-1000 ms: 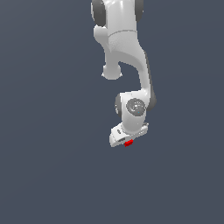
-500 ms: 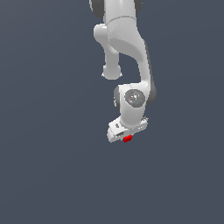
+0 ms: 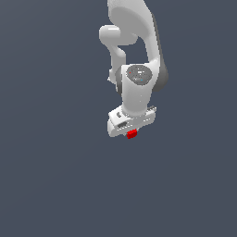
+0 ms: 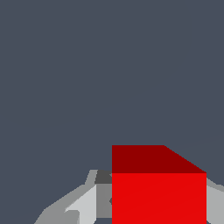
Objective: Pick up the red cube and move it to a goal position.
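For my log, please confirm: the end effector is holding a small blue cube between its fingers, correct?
Not quite: the cube is red, not blue. The wrist view shows its bright red faces between the fingers, and the exterior view shows the same red cube under the end effector.

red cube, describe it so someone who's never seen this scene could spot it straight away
Find the white robot arm reaching down against the plain dark grey background, and follow it to the white gripper at its lower end. The tiny bright red cube sits at the gripper's underside, the only coloured thing among white and grey.
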`<control>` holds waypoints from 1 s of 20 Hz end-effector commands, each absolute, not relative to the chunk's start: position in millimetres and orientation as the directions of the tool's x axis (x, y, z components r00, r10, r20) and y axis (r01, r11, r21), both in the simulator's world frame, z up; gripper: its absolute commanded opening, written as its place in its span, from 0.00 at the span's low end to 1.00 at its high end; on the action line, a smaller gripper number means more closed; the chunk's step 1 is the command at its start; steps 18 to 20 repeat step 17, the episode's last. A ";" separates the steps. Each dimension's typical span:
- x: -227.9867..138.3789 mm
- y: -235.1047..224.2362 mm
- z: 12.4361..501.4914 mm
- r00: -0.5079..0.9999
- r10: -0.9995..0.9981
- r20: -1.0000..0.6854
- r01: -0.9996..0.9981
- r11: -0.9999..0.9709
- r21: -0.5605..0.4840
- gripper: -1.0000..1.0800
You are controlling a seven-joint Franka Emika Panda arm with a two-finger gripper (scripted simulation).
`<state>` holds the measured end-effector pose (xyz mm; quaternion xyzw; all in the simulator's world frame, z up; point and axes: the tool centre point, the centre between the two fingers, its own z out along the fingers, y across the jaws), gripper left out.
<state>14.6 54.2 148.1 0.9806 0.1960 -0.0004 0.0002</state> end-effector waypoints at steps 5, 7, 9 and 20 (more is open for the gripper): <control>4.1 40.8 206.7 0.923 0.385 0.000 0.385 -0.923 0.000 0.00; 2.1 37.7 220.5 0.923 0.385 0.000 0.385 -0.923 0.000 0.00; 0.5 34.8 232.2 0.923 0.385 0.000 0.385 -0.923 -0.001 0.00; -2.0 30.0 252.9 0.923 0.385 0.000 0.385 -0.923 -0.001 0.00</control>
